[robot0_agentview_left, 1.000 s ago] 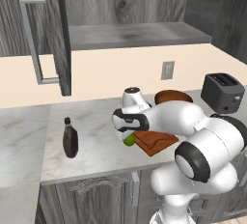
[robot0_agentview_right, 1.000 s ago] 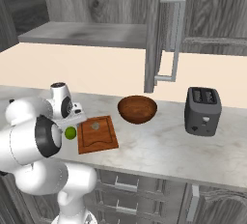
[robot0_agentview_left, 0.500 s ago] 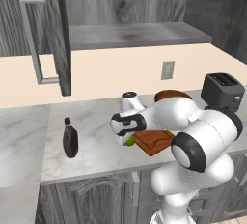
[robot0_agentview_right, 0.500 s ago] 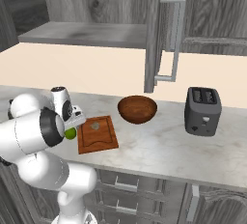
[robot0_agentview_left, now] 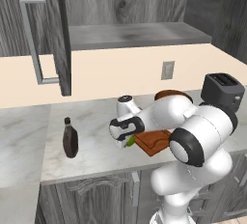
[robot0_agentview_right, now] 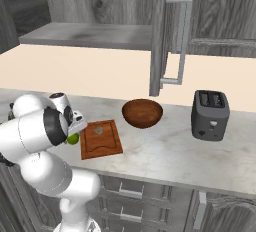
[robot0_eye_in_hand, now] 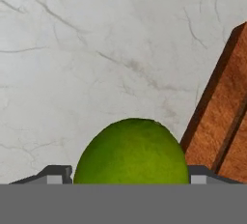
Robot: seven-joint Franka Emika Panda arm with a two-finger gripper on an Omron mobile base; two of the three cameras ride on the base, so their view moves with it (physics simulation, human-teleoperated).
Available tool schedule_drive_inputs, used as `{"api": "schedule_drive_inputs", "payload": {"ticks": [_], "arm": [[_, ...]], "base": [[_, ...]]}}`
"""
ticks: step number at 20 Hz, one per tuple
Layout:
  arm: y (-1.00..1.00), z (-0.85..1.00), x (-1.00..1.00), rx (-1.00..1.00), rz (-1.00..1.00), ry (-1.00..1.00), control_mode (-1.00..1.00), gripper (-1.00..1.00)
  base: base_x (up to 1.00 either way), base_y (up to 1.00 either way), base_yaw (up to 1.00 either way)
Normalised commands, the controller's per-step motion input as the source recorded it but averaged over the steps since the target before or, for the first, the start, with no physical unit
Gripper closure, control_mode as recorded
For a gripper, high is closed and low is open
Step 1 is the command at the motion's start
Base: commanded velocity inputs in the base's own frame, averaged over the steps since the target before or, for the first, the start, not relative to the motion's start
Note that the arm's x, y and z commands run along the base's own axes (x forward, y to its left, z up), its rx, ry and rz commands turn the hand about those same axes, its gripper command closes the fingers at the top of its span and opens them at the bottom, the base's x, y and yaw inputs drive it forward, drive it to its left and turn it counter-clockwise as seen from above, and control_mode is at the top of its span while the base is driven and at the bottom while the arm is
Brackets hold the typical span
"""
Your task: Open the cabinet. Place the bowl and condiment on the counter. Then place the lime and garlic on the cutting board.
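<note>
Cabinet (robot0_agentview_left: 48, 35) occupies the upper left of the left base view, its door swung open, bar handle facing out; the shelf behind it looks bare. Desk (robot0_agentview_left: 96, 117) runs across the middle of that frame. Toaster (robot0_agentview_right: 210, 114) stands at the right of the right base view, well apart from the work.

Bowl (robot0_agentview_right: 142, 113) sits on the desk at the centre of the right base view, just beside the upper right corner of the board (robot0_agentview_right: 101, 138). Bottle (robot0_agentview_left: 70, 138) stands upright on the desk at the left centre of the left base view, well apart from the board.

Tool (robot0_agentview_left: 126, 141) hangs over the desk just beside the board's left edge, clamped on the lime (robot0_eye_in_hand: 131, 153), which fills the bottom centre of the hand view between the fingertips (robot0_eye_in_hand: 55, 175). Garlic (robot0_agentview_right: 99, 130) appears as a small pale spot on the board.

Judgement: only the lime remains to be placed.

- Release now: lime lands on bare stone, not the board.
- Low sideways travel: lime or tool may catch the raised board edge and shift the board.
- Release from height: round lime may roll off the board or strike the garlic.
</note>
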Motion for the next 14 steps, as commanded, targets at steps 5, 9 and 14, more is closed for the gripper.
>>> {"api": "schedule_drive_inputs", "payload": {"ticks": [5, 9, 14], "arm": [[0.0, 0.12, -0.22, 0.0, 0.05, -0.07, -1.0, 1.0], [-0.01, 0.73, -0.18, 0.03, 0.0, -0.09, -1.0, 1.0], [-0.22, 0.65, -0.03, 0.07, 0.0, -0.04, -1.0, 1.0]], "base": [[0.0, 0.0, 0.0], [0.0, 0.0, 0.0], [0.0, 0.0, 0.0]]}}
